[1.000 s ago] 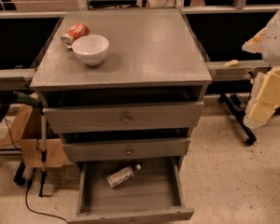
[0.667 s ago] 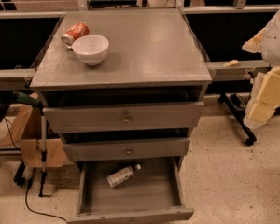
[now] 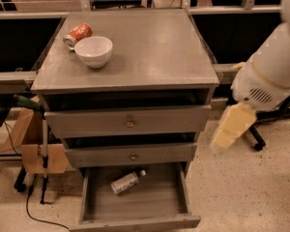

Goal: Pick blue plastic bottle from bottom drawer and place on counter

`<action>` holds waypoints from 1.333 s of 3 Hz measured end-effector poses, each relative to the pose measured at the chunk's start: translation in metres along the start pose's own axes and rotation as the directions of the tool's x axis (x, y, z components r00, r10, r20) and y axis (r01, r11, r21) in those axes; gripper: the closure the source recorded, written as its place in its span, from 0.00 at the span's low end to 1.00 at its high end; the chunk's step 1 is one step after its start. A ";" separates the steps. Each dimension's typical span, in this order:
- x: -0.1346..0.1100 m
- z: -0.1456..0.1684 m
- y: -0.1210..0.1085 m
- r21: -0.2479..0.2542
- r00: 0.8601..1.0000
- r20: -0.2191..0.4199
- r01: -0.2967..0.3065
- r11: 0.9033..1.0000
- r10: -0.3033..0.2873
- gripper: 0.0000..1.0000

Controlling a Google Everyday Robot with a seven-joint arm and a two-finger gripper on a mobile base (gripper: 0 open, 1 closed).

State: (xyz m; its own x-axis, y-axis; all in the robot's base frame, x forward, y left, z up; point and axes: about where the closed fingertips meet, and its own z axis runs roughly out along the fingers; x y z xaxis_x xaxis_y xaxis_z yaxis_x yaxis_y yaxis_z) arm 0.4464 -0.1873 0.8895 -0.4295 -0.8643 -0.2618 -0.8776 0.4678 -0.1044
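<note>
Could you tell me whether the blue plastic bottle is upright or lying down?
Lying down: the blue plastic bottle rests on its side in the bottom drawer, cap pointing right. The gripper hangs apart, up to the right.

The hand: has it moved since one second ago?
Yes. The hand has come left and down, nearer the counter, and is now right of the top drawer.

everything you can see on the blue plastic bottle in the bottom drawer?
The blue plastic bottle is small, pale clear plastic, with a whitish label wrap and a white cap. It lies on its side, diagonal, cap toward the back right, on the floor of the open bottom drawer, away from its walls. Nothing grips it; the hand hangs well to its right, higher up.
</note>
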 end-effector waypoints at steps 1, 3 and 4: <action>-0.017 0.099 0.041 -0.148 0.959 0.061 -0.265 0.953 0.277 0.00; -0.054 0.159 0.064 -0.237 0.822 0.119 -0.522 0.820 0.557 0.00; -0.054 0.159 0.064 -0.237 0.822 0.120 -0.522 0.820 0.557 0.00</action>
State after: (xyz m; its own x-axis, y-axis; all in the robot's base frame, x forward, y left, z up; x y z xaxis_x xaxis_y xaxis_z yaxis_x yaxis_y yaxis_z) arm 0.4471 -0.0813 0.7444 -0.8167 -0.4272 -0.3880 -0.5457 0.7903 0.2786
